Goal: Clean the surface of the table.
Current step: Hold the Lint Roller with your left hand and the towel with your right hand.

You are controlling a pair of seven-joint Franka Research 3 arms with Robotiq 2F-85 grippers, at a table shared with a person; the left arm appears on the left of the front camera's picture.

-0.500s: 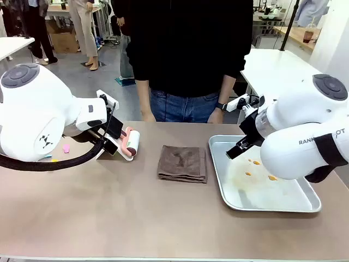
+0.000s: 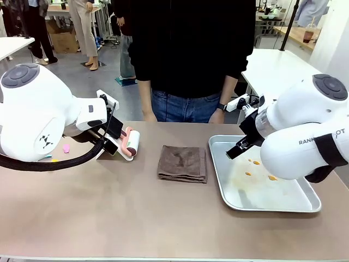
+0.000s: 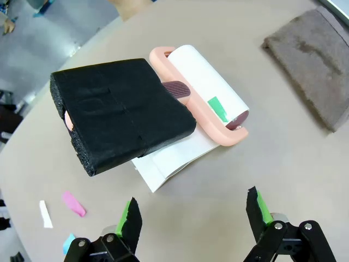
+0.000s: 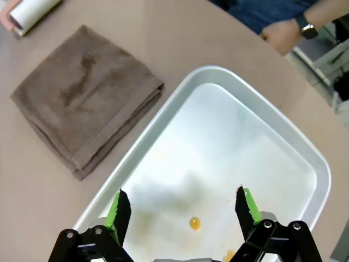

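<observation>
Beyond the work area lay a busy workshop floor with white-topped tables, and a person (image 2: 191,49) stood at the far edge of the beige-brown surface (image 2: 109,218), which stretched across the whole front view between them and the arms. Wiping had apparently not begun: the left pincer (image 3: 193,210) hung with its jaws spread wide and empty, just short of a pink lint roller (image 3: 202,87) whose handle end was covered by a black foam block (image 3: 120,114). Picking up that roller looked like the step in hand. To do it well, the jaws would need to straddle the foam across its narrower faces and close on the padding, not on the sticky white roll, and keep clear of the white stand propping it up. Paper scraps (image 3: 73,203) in pink, white and blue lay near the roller, likely the first things to roll over. A folded brown towel (image 2: 182,162) rested mid-surface, untouched. The one container was a shallow silver tray (image 4: 218,73), sitting on the robot's right just beside the towel but apart from it; it held a few orange drops (image 4: 194,222) and faint smears. The right pincer (image 4: 180,204) hovered over it, jaws parted, gripping nothing.
</observation>
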